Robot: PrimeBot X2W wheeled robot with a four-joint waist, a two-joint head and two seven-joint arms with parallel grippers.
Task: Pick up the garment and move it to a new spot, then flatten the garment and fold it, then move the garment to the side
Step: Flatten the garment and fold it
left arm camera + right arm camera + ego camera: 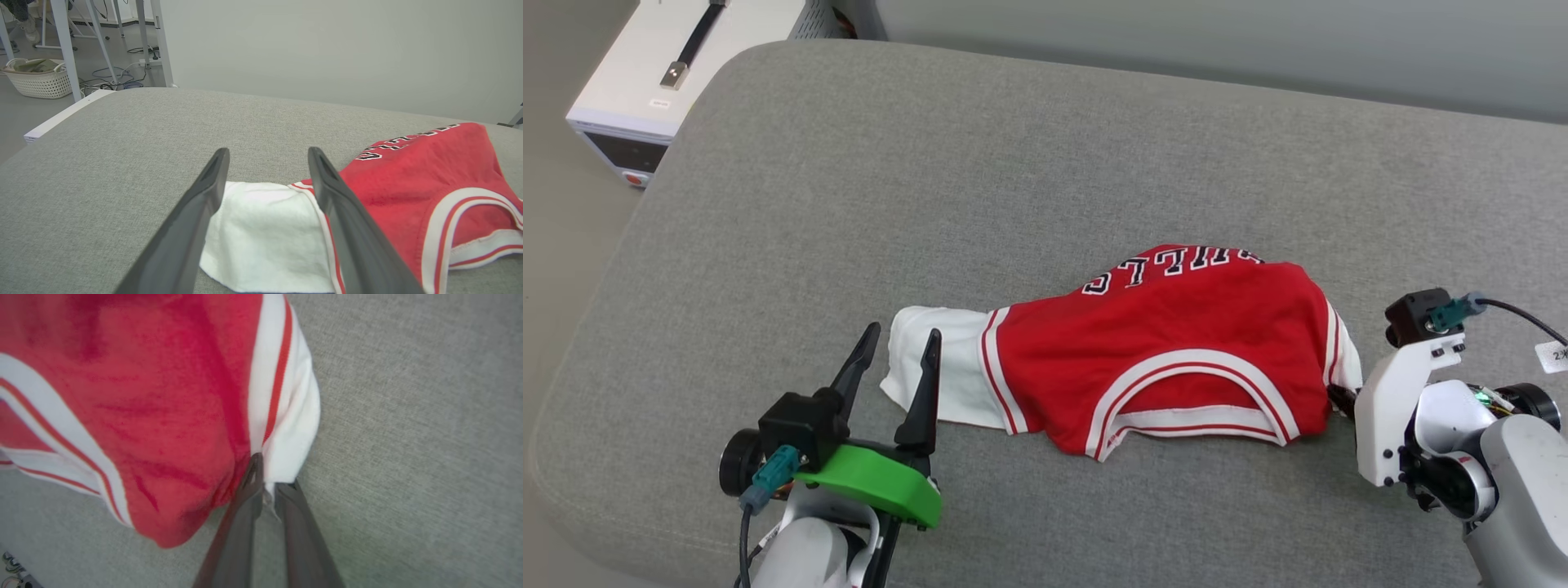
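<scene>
Two hands, one at each end of the shirt (1176, 343), bunched mid-way along the grey cushion (931, 163). Right hand (269, 473) pinching the white sleeve on the shirt's right side, probably as an anchor for lifting. Left hand (903, 335) spread wide, straddling the shirt's opposite white sleeve, seemingly lined up for a matching grip; contact unclear.

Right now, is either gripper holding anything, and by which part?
The right gripper pinches the shirt by the edge of its white sleeve, next to the striped seam. The left gripper is open and holds nothing.
</scene>
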